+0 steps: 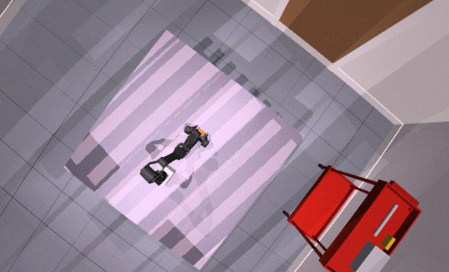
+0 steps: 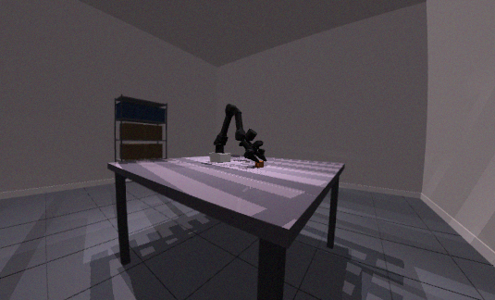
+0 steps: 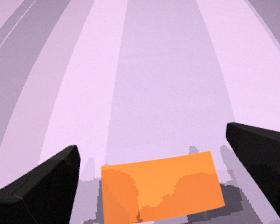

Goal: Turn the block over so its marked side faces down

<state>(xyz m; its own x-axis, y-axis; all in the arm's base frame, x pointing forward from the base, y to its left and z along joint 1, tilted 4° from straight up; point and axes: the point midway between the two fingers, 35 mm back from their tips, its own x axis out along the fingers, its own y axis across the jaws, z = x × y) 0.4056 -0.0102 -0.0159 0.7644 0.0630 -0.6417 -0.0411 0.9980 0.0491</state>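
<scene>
The orange block (image 1: 201, 132) (image 2: 259, 164) (image 3: 163, 187) rests on the table (image 1: 234, 105) (image 2: 203, 185). In the wrist view a plain orange face shows on top, crossed by shadows, and the block's near edge is partly cut off by the frame. No dark mark shows; the marked side is hidden from view. My gripper (image 1: 198, 134) (image 3: 155, 141) is open and empty, with one finger on each side of the block and gaps between them and it. In the exterior view the fingers are low, just above and beside the block.
A white box (image 1: 168, 175) (image 2: 220, 157) stands by the arm's base. A red cart (image 1: 322, 201) stands on the floor off the table's side. A shelf (image 2: 141, 121) with blue and brown boxes stands behind the table. Striped shadows cross the table top.
</scene>
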